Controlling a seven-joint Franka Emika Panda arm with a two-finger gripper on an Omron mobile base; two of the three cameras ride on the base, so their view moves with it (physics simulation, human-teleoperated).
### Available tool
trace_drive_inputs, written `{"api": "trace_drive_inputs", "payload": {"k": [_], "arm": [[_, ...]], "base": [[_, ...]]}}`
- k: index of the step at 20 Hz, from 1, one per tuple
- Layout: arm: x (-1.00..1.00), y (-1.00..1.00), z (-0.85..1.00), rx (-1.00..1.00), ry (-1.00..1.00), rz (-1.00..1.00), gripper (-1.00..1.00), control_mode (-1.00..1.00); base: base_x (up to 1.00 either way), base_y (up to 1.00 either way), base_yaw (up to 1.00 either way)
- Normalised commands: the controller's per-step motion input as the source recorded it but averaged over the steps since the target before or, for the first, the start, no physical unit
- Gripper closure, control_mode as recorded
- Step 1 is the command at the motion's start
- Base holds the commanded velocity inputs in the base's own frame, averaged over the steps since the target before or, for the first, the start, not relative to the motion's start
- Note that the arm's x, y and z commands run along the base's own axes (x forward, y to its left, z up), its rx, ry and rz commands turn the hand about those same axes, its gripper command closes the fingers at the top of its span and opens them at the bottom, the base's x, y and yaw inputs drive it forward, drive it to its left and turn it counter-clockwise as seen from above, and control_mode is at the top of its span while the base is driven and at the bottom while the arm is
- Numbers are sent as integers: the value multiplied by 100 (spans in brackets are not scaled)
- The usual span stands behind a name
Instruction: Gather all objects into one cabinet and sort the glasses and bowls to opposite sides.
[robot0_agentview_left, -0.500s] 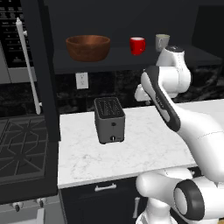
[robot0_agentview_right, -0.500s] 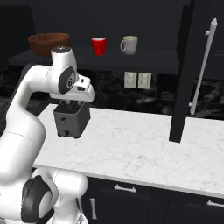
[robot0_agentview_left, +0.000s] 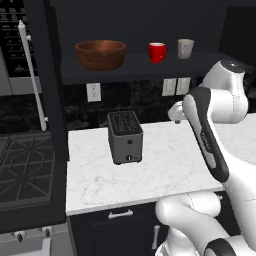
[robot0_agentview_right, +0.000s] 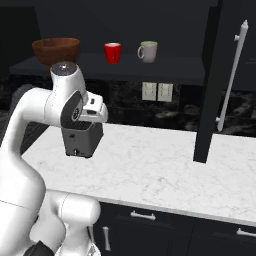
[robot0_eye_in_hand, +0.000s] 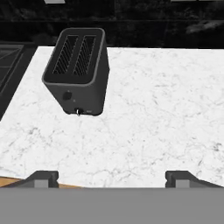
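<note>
The brown wooden bowl (robot0_agentview_left: 100, 54) (robot0_agentview_right: 56, 50) sits at the left end of the shelf in the open black cabinet (robot0_agentview_left: 140, 71). To its right stand a red mug (robot0_agentview_left: 157, 52) (robot0_agentview_right: 113, 52) and a pale mug (robot0_agentview_left: 185, 48) (robot0_agentview_right: 148, 51), close together. My arm is folded low in front of the shelf, over the white marble counter (robot0_agentview_left: 165, 170). In the hand view my gripper (robot0_eye_in_hand: 111, 180) is open, its tips wide apart with nothing between them. It looks down at the counter, well below the shelf.
A grey toaster (robot0_agentview_left: 125, 137) (robot0_eye_in_hand: 78, 72) stands on the counter ahead of the hand. A stove (robot0_agentview_left: 25, 170) lies to the left. Cabinet doors with long white bar handles (robot0_agentview_left: 31, 75) (robot0_agentview_right: 234, 70) hang open at both sides. Wall sockets (robot0_agentview_right: 157, 91) sit under the shelf.
My arm has drawn back a little toward the base and the hand has dipped slightly. The bowl, mugs and toaster have not moved.
</note>
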Motion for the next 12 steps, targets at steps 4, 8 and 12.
{"api": "trace_drive_inputs", "payload": {"k": [4,8,12], "arm": [[-100,-45,39,3,-26,7,-100,-100],[-100,-58,72,4,-15,7,-100,-100],[-85,-38,96,1,-7,7,-100,-100]], "base": [[0,0,0],[0,0,0],[0,0,0]]}}
